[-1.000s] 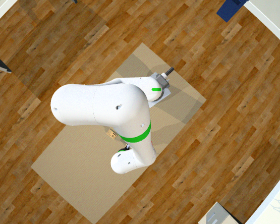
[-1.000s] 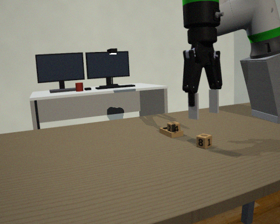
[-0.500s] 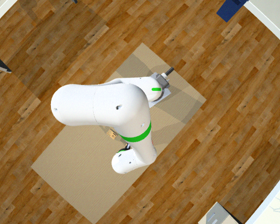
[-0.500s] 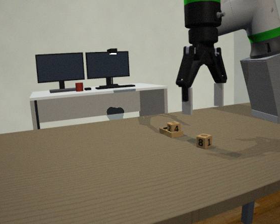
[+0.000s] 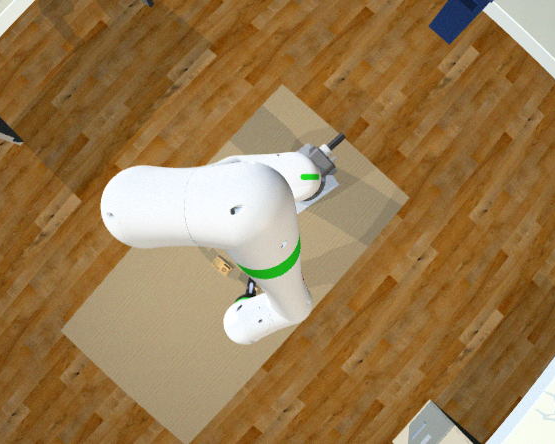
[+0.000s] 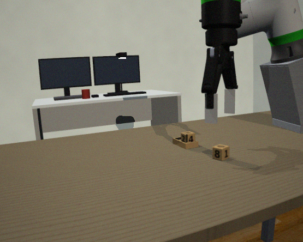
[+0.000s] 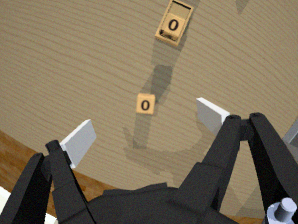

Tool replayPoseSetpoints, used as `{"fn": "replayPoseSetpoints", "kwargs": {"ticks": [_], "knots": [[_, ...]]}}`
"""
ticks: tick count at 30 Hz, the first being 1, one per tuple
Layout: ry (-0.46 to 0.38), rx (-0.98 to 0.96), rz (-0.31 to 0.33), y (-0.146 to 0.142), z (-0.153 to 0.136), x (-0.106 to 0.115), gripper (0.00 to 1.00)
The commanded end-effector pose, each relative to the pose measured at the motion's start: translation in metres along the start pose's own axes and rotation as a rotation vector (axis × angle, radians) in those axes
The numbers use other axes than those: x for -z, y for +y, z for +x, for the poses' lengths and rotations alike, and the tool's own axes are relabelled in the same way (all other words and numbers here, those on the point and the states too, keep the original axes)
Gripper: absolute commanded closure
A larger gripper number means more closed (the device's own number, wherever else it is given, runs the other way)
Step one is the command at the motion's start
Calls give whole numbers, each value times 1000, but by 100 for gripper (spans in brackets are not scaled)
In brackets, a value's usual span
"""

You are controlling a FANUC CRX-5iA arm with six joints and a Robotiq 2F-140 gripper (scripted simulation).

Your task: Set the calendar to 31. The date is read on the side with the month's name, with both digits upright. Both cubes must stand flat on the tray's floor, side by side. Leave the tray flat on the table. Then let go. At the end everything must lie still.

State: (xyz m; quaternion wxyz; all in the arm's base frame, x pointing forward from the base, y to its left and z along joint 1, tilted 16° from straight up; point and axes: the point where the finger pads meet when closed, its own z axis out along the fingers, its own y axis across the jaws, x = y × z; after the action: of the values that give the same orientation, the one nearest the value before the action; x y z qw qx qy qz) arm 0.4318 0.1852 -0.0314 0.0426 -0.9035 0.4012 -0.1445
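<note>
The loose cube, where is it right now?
In the exterior view the loose cube stands on the table, outside and right of the tray, apart from it, below the open gripper.

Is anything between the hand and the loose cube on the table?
Nothing visible: the open hand hangs above the table, with bare air down to the loose cube. The tray with the other cube sits apart.
</note>
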Motion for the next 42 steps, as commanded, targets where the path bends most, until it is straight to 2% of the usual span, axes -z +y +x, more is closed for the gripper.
{"fn": "replayPoseSetpoints", "kwargs": {"ticks": [1, 6, 7, 20, 23, 24, 36, 39, 42], "knots": [[-16, 161, -5, 0, 0, 1, 0], [-17, 254, -4, 0, 0, 2, 0], [-17, 352, -3, 0, 0, 3, 0], [-17, 732, 0, 0, 0, 5, 0], [-17, 754, 1, 0, 0, 6, 0], [-17, 846, 1, 0, 0, 6, 0], [-17, 1188, 4, 0, -1, 9, 0], [-17, 1192, 4, 0, -1, 9, 0], [-17, 1277, 5, 0, -1, 9, 0]]}}
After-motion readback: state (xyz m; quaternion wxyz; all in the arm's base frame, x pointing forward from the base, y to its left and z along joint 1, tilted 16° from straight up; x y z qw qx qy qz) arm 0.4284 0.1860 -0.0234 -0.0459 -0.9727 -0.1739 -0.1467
